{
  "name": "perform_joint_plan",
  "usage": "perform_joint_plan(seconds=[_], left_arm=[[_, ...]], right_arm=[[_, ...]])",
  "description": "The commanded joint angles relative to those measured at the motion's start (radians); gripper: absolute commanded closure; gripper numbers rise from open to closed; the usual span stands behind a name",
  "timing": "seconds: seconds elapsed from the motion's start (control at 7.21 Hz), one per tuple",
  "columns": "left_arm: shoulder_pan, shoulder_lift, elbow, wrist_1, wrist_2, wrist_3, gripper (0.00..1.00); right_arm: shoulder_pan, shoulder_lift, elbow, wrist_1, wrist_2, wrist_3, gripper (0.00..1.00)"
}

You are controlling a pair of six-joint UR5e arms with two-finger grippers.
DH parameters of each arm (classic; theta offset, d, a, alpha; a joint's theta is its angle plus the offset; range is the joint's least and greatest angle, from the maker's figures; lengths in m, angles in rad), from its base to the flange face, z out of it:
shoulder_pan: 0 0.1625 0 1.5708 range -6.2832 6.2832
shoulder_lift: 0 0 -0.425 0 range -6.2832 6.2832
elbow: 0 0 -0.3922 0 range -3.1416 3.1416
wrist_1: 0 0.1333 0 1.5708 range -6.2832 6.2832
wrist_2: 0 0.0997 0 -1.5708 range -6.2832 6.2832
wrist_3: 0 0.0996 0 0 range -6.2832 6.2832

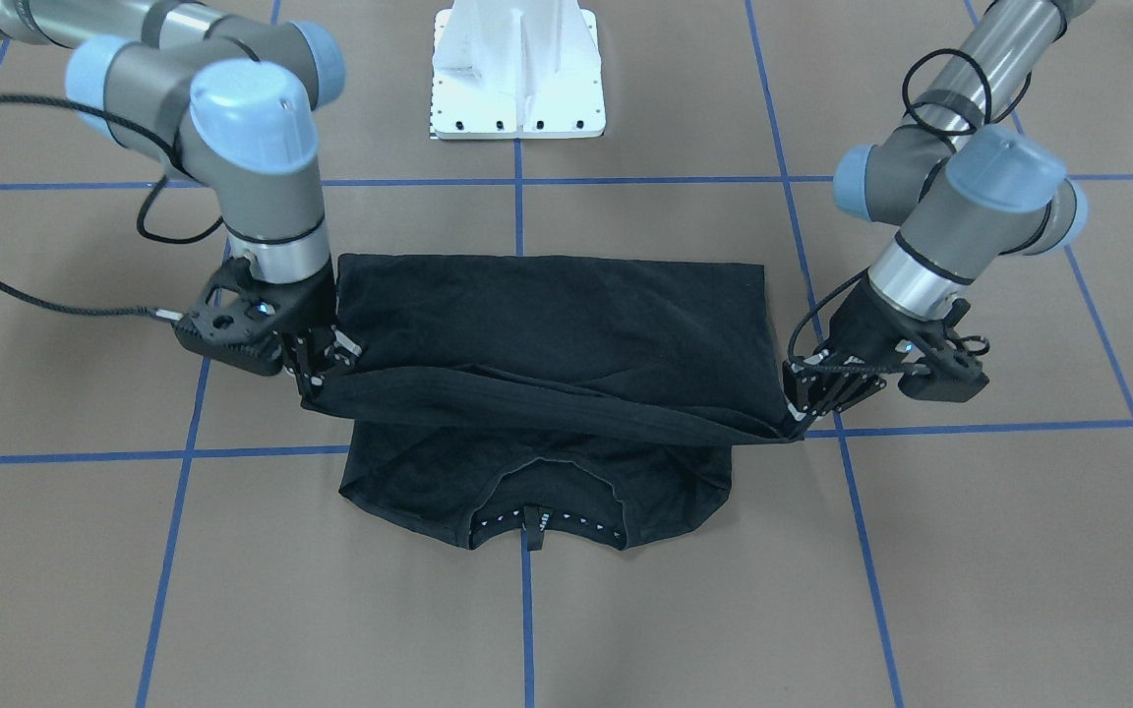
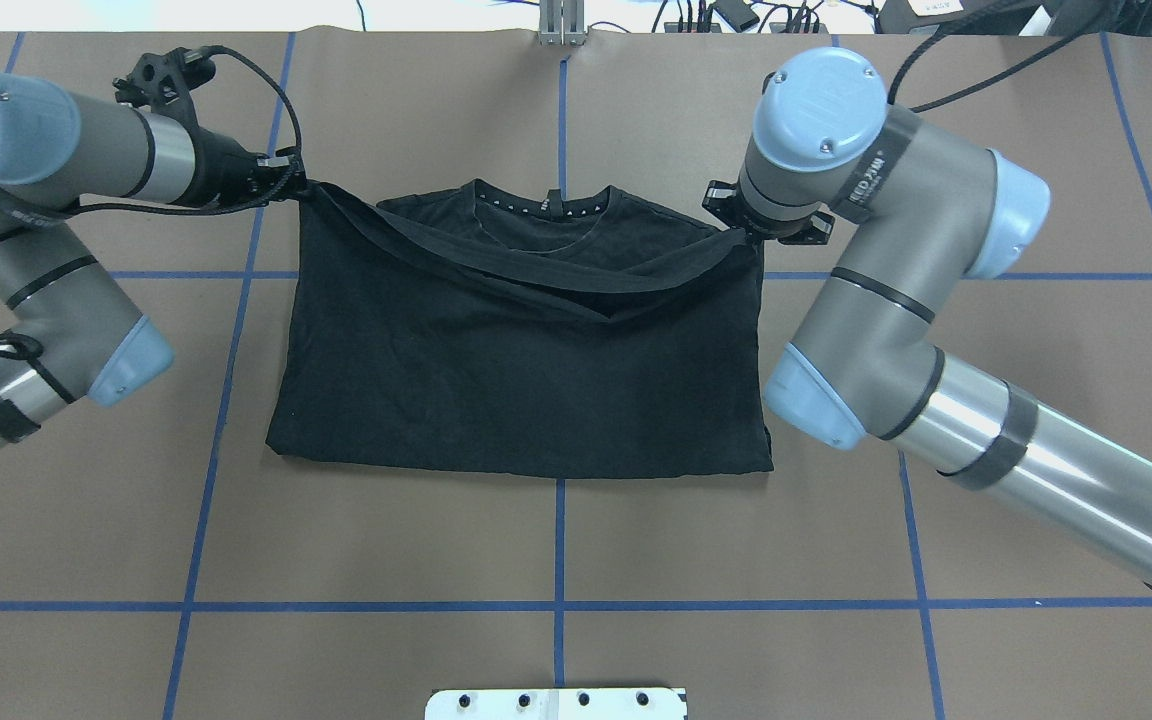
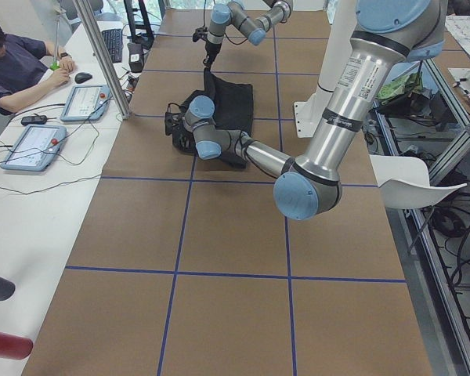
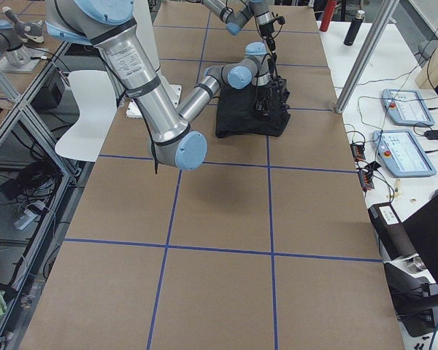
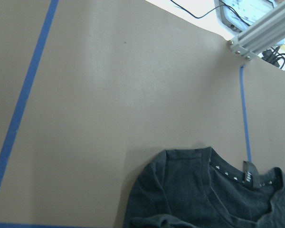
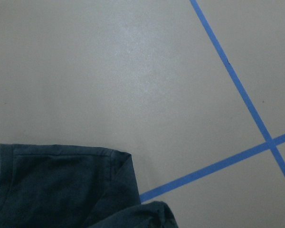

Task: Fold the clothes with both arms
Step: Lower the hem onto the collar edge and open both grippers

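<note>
Evidently the black two-finger left gripper [image 2: 298, 186] at ten o'clock and right gripper [image 2: 744, 234] at two clench the hem [image 2: 496, 265] of the black cotton t-shirt [image 2: 516, 380], stretching it taut to fold evenly.

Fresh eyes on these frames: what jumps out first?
The black t-shirt lies mid-table, one edge raised and stretched as a sagging band between the two arms, with the collar showing beyond it. The left gripper and right gripper each pinch one end of that band. Underneath is a brown table crossed by blue tape lines.
</note>
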Motion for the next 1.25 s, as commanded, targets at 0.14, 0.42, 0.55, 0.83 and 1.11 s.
perform_joint_plan(seconds=[0.14,0.42,0.55,0.83,1.11], left_arm=[[0.017,-0.075,0.151,-0.008,0.067,0.042,1.00],[0.019,-0.082,0.183,-0.007,0.067,0.110,1.00],[0.019,-0.082,0.188,-0.008,0.066,0.112,1.00],[0.019,-0.080,0.194,-0.011,0.066,0.127,0.86],[0.017,-0.071,0.185,-0.019,0.060,0.231,0.25]], right_arm=[[0.010,0.030,-0.199,0.161,0.005,-0.027,1.00],[0.021,0.028,-0.229,0.163,0.025,-0.079,1.00],[0.019,0.028,-0.245,0.163,0.027,-0.084,1.00],[0.022,0.028,-0.250,0.163,0.028,-0.117,1.00],[0.025,0.030,-0.250,0.165,0.042,-0.118,0.33]])
